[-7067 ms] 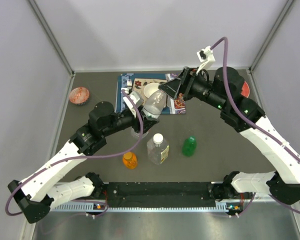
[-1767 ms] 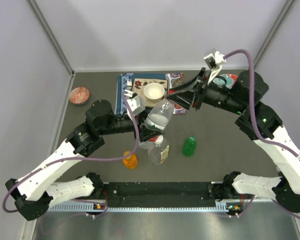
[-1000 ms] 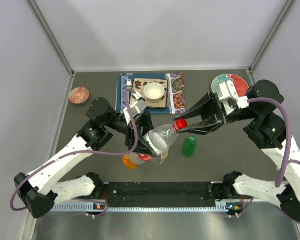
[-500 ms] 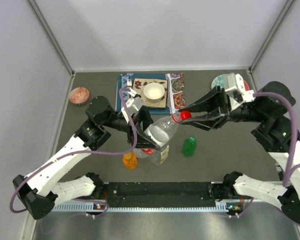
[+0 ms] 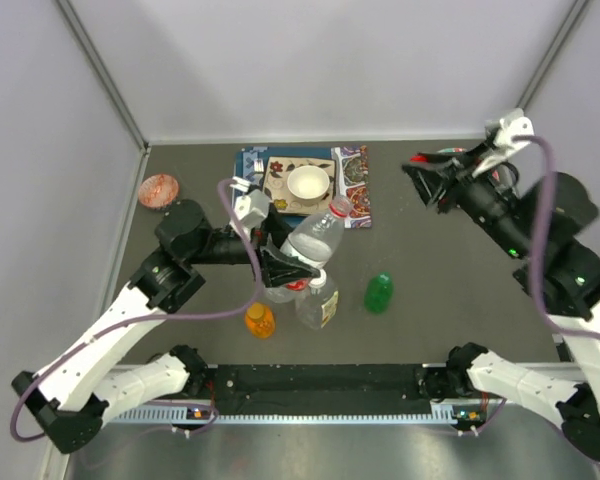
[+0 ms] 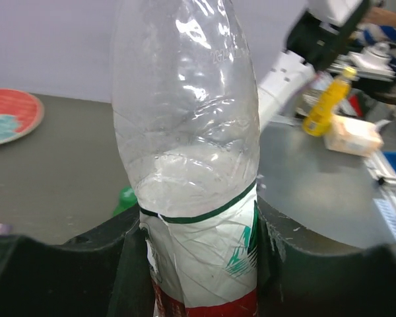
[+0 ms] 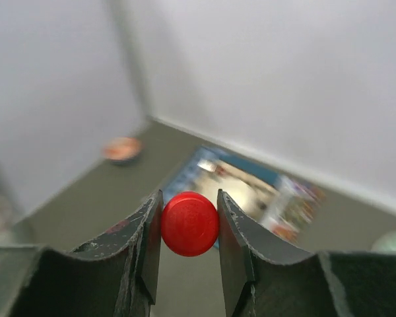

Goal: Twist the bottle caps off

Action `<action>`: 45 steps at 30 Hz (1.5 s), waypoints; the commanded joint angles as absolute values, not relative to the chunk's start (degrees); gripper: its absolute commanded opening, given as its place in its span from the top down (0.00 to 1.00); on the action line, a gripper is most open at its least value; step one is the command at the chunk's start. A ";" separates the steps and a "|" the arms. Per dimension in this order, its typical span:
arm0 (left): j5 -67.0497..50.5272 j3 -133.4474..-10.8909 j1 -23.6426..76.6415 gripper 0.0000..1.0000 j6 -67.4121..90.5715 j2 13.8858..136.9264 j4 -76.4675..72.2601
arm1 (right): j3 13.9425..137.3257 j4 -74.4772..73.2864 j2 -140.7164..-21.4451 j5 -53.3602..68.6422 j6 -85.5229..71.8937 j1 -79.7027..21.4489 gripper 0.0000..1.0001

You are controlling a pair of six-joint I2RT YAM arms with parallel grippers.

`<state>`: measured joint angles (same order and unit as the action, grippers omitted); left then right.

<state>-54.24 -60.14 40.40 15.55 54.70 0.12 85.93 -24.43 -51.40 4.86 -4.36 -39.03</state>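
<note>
Right wrist: right end effector (image 7: 189,201) pinches the red cap (image 7: 189,224); left wrist: left end effector (image 6: 197,254) clamps the clear bottle (image 6: 185,132).

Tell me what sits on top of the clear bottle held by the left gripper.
Nothing: the clear bottle ends in an open neck with a reddish ring. The red cap is in the right gripper. The left gripper covers the bottle's middle.

The left gripper (image 5: 283,268) holds the lifted bottle (image 5: 315,235) over the middle of the table (image 5: 430,265). Just before it stands the large bottle (image 5: 318,302), the squat bottle (image 5: 260,320) on its left, the small bottle (image 5: 378,292) on its right. Behind them a bowl (image 5: 308,183) sits on a mat (image 5: 354,196). Far right, the right gripper (image 5: 418,176) holds the cap (image 7: 189,223) between its fingers (image 7: 236,241).
</note>
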 commanded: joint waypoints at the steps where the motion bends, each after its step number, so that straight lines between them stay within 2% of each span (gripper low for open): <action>1: -36.43 -60.12 40.17 0.49 9.41 47.21 1.93 | 78.51 -33.92 -54.85 -17.35 -16.13 -27.89 1.00; 5: -31.04 -59.41 40.17 0.48 7.74 42.29 3.07 | 63.59 -33.06 -56.50 -7.94 -26.53 -17.50 1.00; 10: -30.85 -58.63 40.17 0.48 6.77 40.43 5.27 | 50.39 -26.12 -61.60 -9.75 -30.58 -16.61 1.00; 14: -30.41 -57.31 40.17 0.47 6.86 38.68 5.45 | 45.45 -20.66 -68.79 -10.46 -32.87 -16.35 1.00; 21: -30.85 -55.46 40.17 0.47 7.38 37.53 5.36 | 45.61 -16.79 -82.50 -14.14 -33.75 -15.03 1.00; 30: -30.41 -53.97 40.08 0.47 7.29 37.62 4.92 | 52.29 -18.36 -92.37 -21.70 -31.55 -13.62 1.00; 38: -30.15 -52.91 40.17 0.46 7.12 37.79 4.66 | 59.76 -21.35 -100.00 -21.80 -31.55 -13.01 1.00; 39: -30.15 -52.82 40.17 0.46 7.12 37.79 4.57 | 60.29 -22.05 -100.63 -21.27 -31.20 -13.01 0.99; 40: -30.15 -52.82 40.17 0.46 7.12 37.88 4.57 | 61.08 -22.32 -101.16 -20.31 -30.94 -12.83 0.93; 41: -30.15 -52.65 40.17 0.46 7.21 37.97 4.48 | 61.17 -22.32 -101.51 -19.87 -30.76 -12.83 0.81; 45: -30.41 -51.95 40.17 0.45 7.47 37.97 3.87 | 59.86 -22.15 -101.25 -17.76 -31.02 -12.83 0.57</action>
<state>-30.57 -52.84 40.36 7.51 37.78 7.27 59.72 -21.89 -100.29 -19.38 -31.31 -13.52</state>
